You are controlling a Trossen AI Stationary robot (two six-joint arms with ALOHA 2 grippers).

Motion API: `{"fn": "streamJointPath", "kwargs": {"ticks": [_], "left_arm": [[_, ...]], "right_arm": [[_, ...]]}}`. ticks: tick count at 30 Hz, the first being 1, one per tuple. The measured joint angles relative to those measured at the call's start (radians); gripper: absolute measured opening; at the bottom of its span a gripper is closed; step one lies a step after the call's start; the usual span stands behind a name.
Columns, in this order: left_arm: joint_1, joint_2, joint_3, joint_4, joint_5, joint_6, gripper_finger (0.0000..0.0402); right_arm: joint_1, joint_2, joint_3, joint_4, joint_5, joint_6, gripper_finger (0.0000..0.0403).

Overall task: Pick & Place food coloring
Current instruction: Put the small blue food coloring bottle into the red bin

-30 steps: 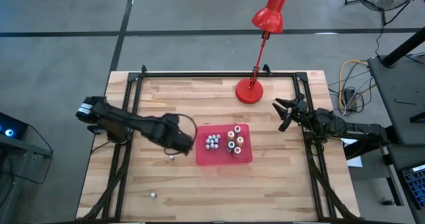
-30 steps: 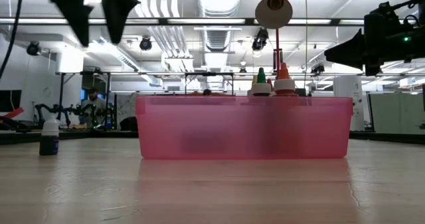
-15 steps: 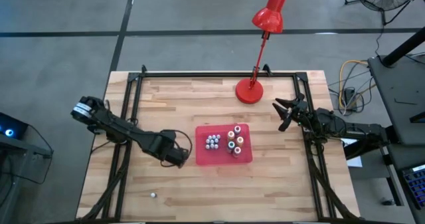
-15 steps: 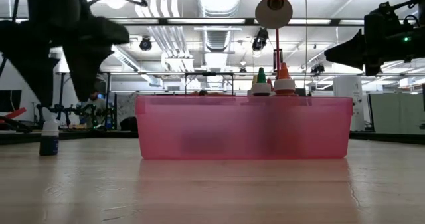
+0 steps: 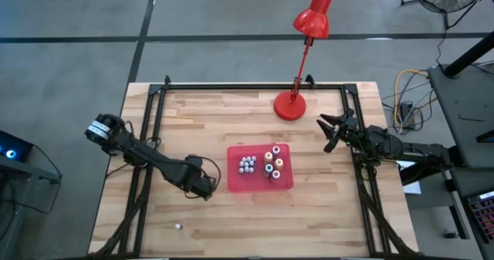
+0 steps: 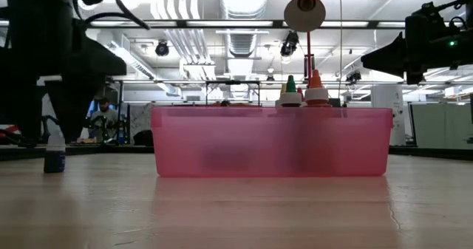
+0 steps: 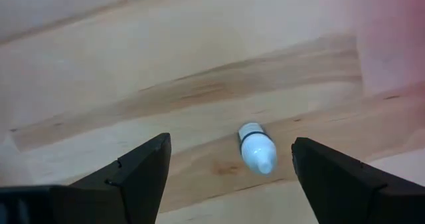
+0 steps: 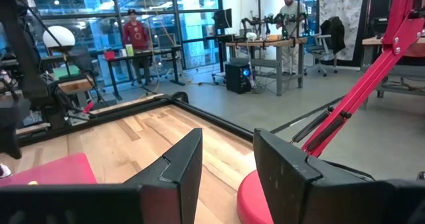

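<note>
1. Loose bottle [image 7: 256, 148]: a small pale food coloring bottle with a whitish cap, standing on the table [image 5: 231, 113] directly between the left gripper's spread fingers [image 7: 133, 174], untouched by either. In the low view it shows as a dark-filled bottle [image 6: 54, 154] to one side of the tray, well clear of it.
2. Left gripper [image 5: 202, 187]: lowered over that bottle, just beside the red tray [image 5: 285, 181], jaws wide apart and holding nothing.
3. Red tray: holds a cluster of pale bottles [image 5: 247, 165] and a group of coloured-cap bottles [image 5: 272, 161]; these appear already placed.
4. Second stray bottle [image 5: 177, 226]: a small whitish item on the table, well apart from the left gripper, on the side away from the tray.
5. Right gripper [image 5: 332, 130]: idle near the red desk lamp [image 5: 292, 104], fingers parted, empty.
6. Progress, as judged: most bottles are in the tray; two remain outside, one about to be grasped.
</note>
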Motion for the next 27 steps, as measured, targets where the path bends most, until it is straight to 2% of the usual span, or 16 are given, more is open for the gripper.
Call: {"fn": "streamJointPath", "kwargs": {"ticks": [16, 19, 27], "left_arm": [[-0.016, 0.072, -0.001, 0.08, 0.0, 0.035, 0.028], [-0.016, 0.072, -0.001, 0.078, 0.0, 0.021, 0.0258], [-0.015, 0.072, -0.003, 0.077, 0.0, 0.018, 0.0153]], "right_arm": [[0.0, 0.0, 0.0, 0.0, 0.0, 0.0, 0.0128], [0.0, 0.0, 0.0, 0.0, 0.0, 0.0, 0.0128], [0.0, 0.0, 0.0, 0.0, 0.0, 0.0, 0.0128]]}}
